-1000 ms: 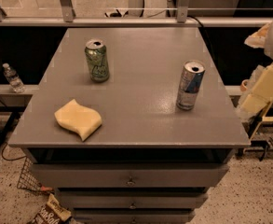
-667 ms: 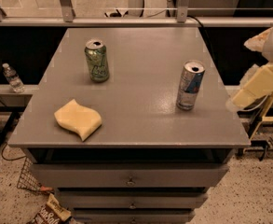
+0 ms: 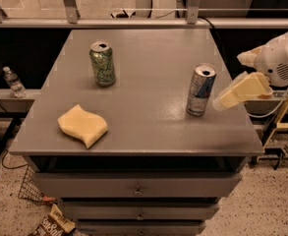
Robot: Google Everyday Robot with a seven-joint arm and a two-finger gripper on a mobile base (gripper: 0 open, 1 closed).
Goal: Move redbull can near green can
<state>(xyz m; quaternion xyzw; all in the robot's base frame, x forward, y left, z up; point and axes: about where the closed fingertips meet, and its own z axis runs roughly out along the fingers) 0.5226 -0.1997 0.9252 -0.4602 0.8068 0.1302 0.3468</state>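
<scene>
- Though out past the table's (image 3: 153, 53) right edge a second ago, now finds the gripper (image 3: 227, 98) swung in leftward, low over the right rim and just beside the redbull can (image 3: 201, 90).
- Sits on the can's right side, up near its top; cannot tell whether touching or a hair apart.
- Is set wide; likely carries nothing, since the can stands free on the tabletop.
- Leaves the redbull can upright and unmoved, toward the right of the table, nearer the front than the back.
- Leaves the green can (image 3: 102, 64) upright and unmoved too, at the back left, well apart from the redbull can, with bare grey top between.
- Shows a yellow sponge (image 3: 83, 125) at the front left, seemingly off the straight path between the two cans.
- Reads as the approach nearly done and the grasp not yet made, so no real progress on the move itself.
- Calls next for closing round the slim can squarely; could tip such a tall, narrow can with a sideways nudge.
</scene>
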